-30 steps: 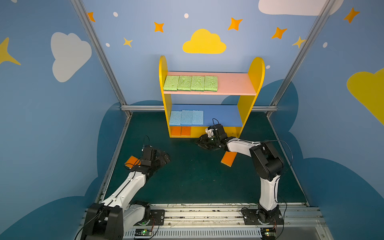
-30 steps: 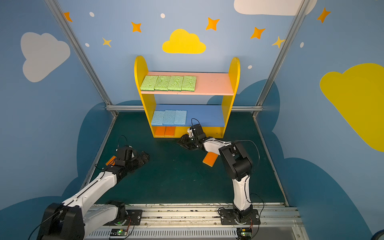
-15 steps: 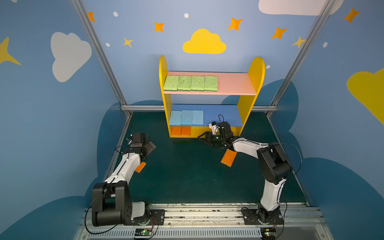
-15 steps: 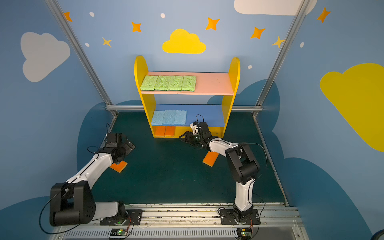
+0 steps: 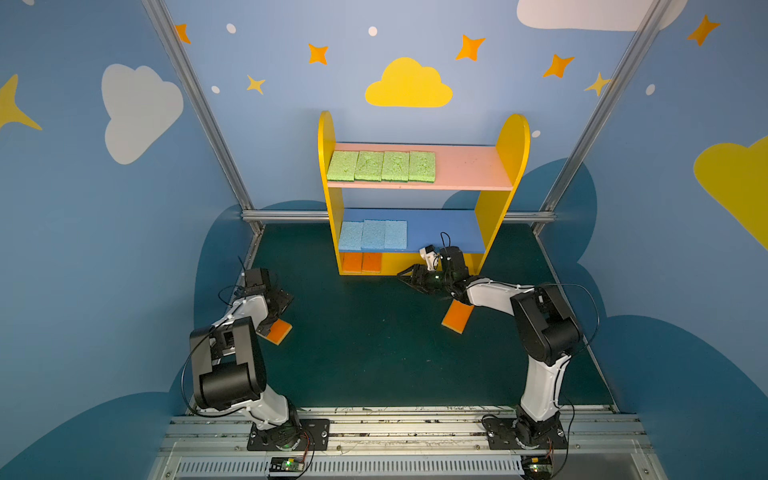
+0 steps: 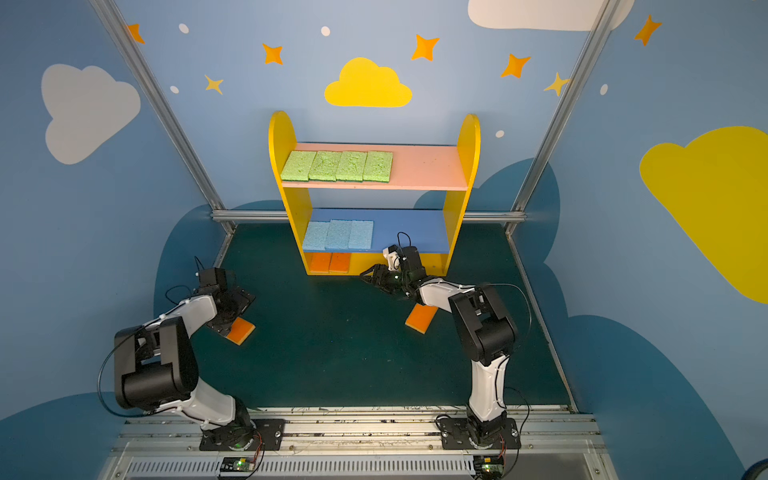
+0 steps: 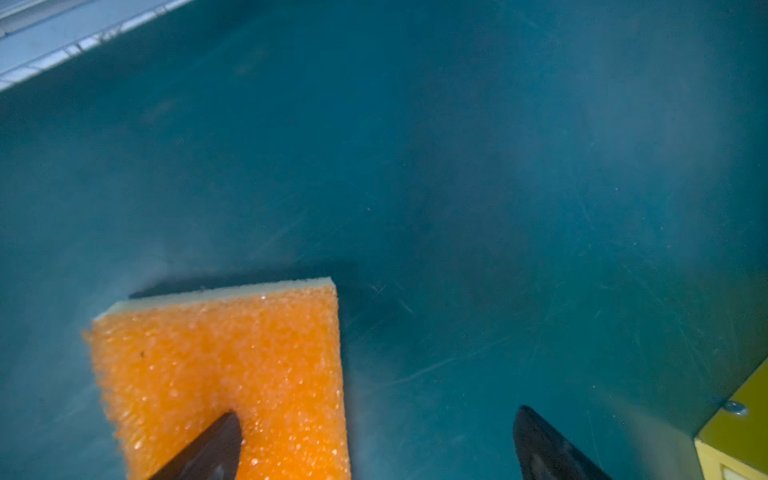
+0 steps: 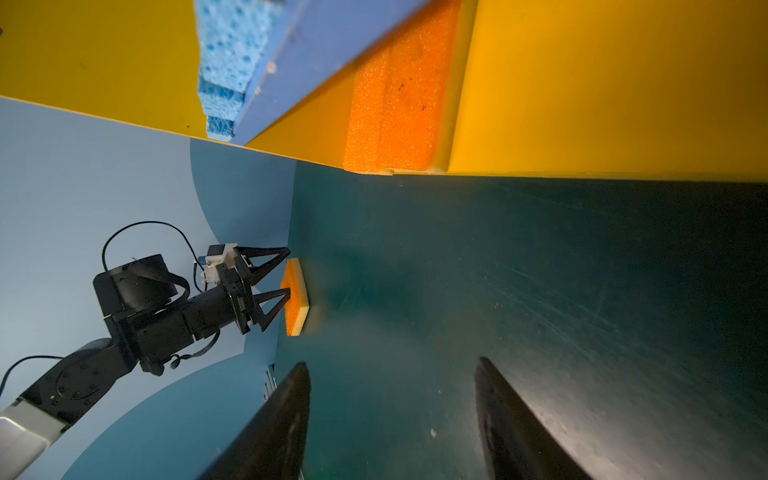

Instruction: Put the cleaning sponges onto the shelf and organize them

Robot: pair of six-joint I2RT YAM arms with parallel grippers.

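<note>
Loose on the worktop [image 5: 374, 353]: left orange sponge [image 5: 278, 331] and right orange sponge [image 5: 457, 317], well apart. Already on the shelf [image 5: 513, 137]: four green sponges [image 5: 381, 166] on the pink board, three blue sponges [image 5: 372, 235] on the blue board, two shelved orange sponges [image 5: 361, 262] on the yellow base.

Left hand [image 7: 378, 415] spread wide, one fingertip [image 7: 208, 453] over the left orange sponge's top face, the other over bare worktop; nothing gripped. Likely to drag or flip the pad if closed from here, not pinch it.

Right hand [image 8: 394, 363] partly spread, empty, low before the shelf's base, the right orange sponge partly hidden beneath its forearm. Risks sweeping that pad aside on pulling back, or clipping the blue board's edge.
</note>
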